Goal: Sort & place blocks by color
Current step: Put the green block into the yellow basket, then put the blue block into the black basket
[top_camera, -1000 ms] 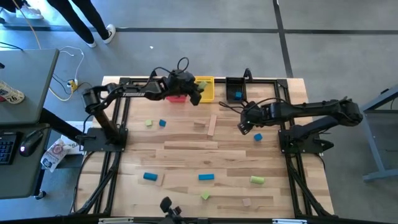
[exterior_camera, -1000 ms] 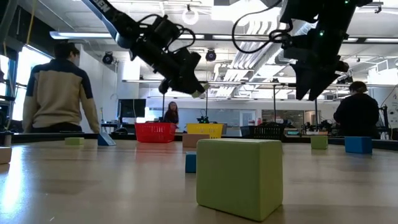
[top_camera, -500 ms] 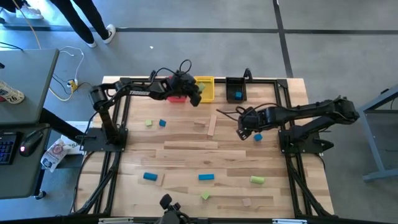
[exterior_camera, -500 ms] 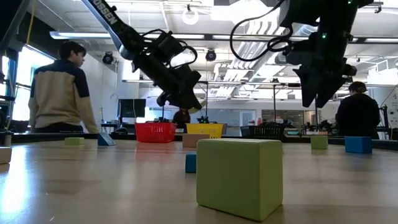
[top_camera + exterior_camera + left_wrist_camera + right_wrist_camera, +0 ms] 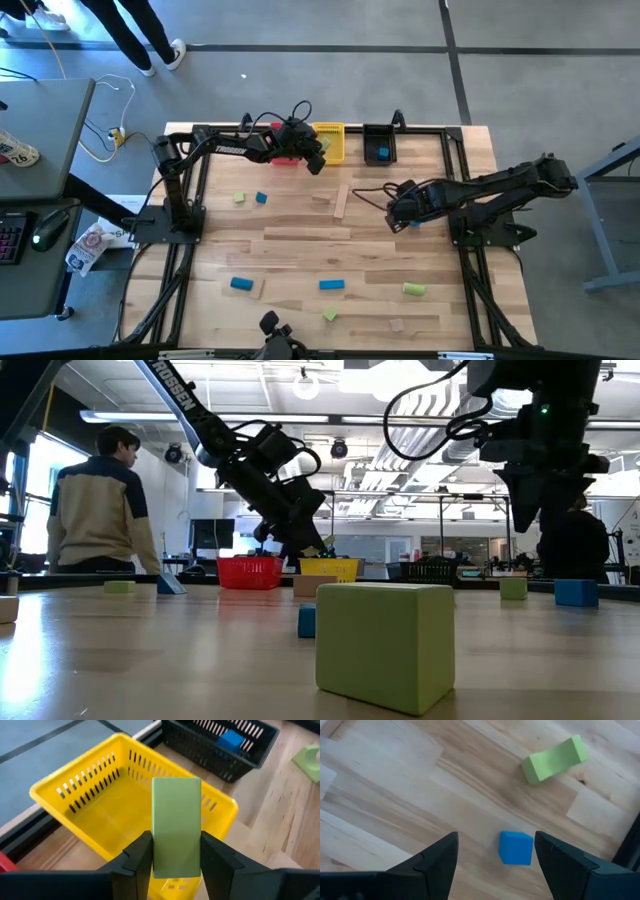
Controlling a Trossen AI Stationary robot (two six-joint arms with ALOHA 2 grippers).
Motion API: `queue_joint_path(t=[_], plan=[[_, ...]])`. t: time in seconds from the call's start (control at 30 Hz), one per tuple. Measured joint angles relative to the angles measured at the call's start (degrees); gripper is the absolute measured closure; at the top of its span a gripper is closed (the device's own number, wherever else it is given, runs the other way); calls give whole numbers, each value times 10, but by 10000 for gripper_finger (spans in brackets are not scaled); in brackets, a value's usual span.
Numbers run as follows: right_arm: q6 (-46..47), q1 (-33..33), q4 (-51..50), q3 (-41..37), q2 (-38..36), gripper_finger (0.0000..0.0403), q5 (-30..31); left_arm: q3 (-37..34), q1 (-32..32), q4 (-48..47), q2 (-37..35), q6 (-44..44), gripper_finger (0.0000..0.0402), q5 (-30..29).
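Left wrist view: my left gripper (image 5: 176, 851) pinches 1 green block (image 5: 176, 832) over yellow bin (image 5: 65, 782) | light, stiff; flat sides | right gripper (image 5: 495, 851) spread wide above blue cube (image 5: 515, 847)

- tabletop (image 5: 300, 250): light wood planks, visible grain, smooth, slight satin sheen
- yellow bin (image 5: 95, 800): slotted moulded plastic, mildly glossy
- black bin (image 5: 210, 745): same slotted plastic, duller
- red bin (image 5: 249, 572): plastic lattice, looks the same make
- green block (image 5: 176, 825) between left end effector (image 5: 172, 857) fingers: matt, smooth painted faces
- blue cube (image 5: 515, 847): matt, flat colour, crisp edges
- green bar (image 5: 553, 759) at 1 o'clock from blue cube: matt, slightly soft-looking surface
- right end effector (image 5: 495, 862) fingers: dark matt plastic
- floor (image 5: 400, 25): grey, smooth, faint shine
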Motion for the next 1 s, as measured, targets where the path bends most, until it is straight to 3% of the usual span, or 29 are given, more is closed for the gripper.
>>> queue_joint_path(t=[0.17, 0.57, 0.77, 1.0], plan=[[2, 14, -3, 0, 0, 153, 3, 3, 0, 7, 0, -6, 277, -1], [33, 40, -63, 0, 0, 153, -23, 30, 0, 4, 0, -2, 212, 2], [66, 62, -71, 0, 0, 153, -22, 43, 0, 0, -1, -2, 208, 3], [68, 68, -71, 0, 0, 153, -6, 82, -3, -112, -26, 2, 207, 49]])
